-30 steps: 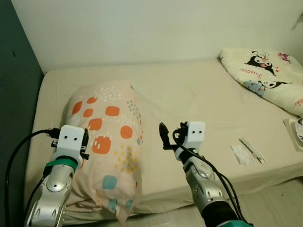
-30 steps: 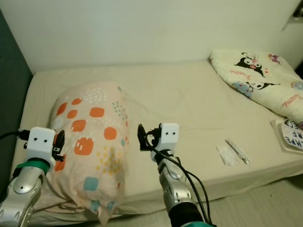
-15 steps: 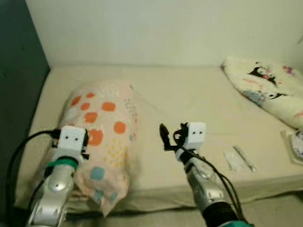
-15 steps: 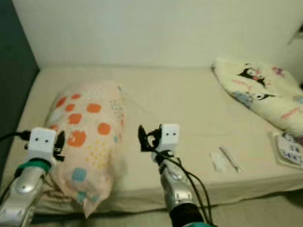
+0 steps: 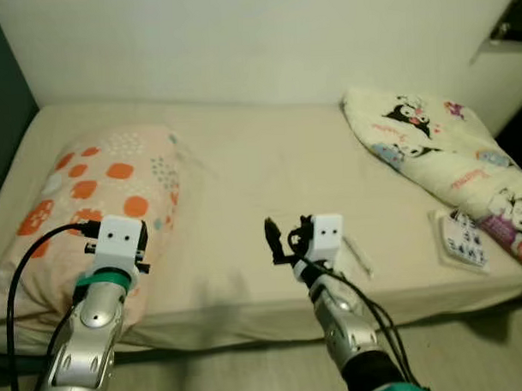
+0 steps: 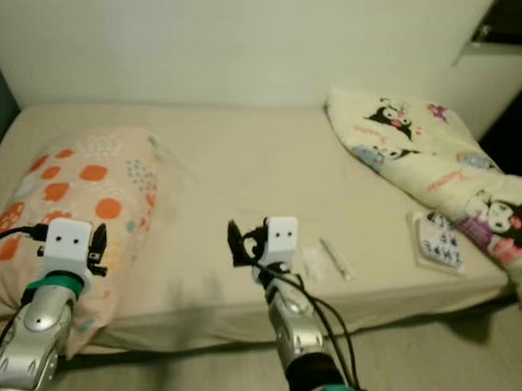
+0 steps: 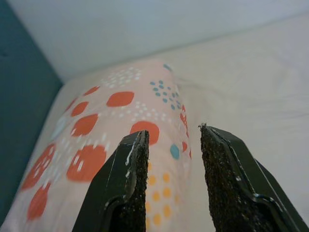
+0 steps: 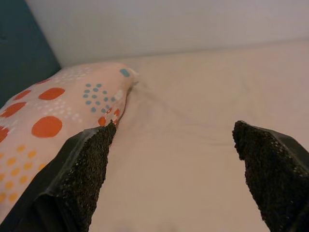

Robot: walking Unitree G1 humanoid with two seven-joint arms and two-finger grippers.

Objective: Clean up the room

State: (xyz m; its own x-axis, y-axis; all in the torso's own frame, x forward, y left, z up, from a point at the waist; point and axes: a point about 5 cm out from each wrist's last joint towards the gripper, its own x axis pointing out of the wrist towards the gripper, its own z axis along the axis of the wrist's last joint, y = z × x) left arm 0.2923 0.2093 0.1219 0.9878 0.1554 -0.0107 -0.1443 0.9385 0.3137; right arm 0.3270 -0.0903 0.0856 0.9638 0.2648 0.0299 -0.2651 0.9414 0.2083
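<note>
Bed (image 5: 269, 169): matt beige cloth sheet, smooth with faint creases. Pillow (image 5: 89, 193): soft matt cloth, printed orange, blue and yellow spots. Blanket (image 5: 440, 155): cream cloth, plush-looking, cartoon print. Left pincer (image 7: 171, 159) and right pincer (image 8: 174, 159): black fingers (image 7: 133, 179) with rough, grainy matt pads. Arms: brushed silver metal, slight sheen; white smooth plastic wrist housings. Wall (image 5: 238, 42): matt, plain. Flat packet (image 5: 462, 240) beside blanket: glossy, printed.

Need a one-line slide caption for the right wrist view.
Right gripper, fingers spread wide, held over the beige bed sheet beside the orange-spotted pillow.
</note>
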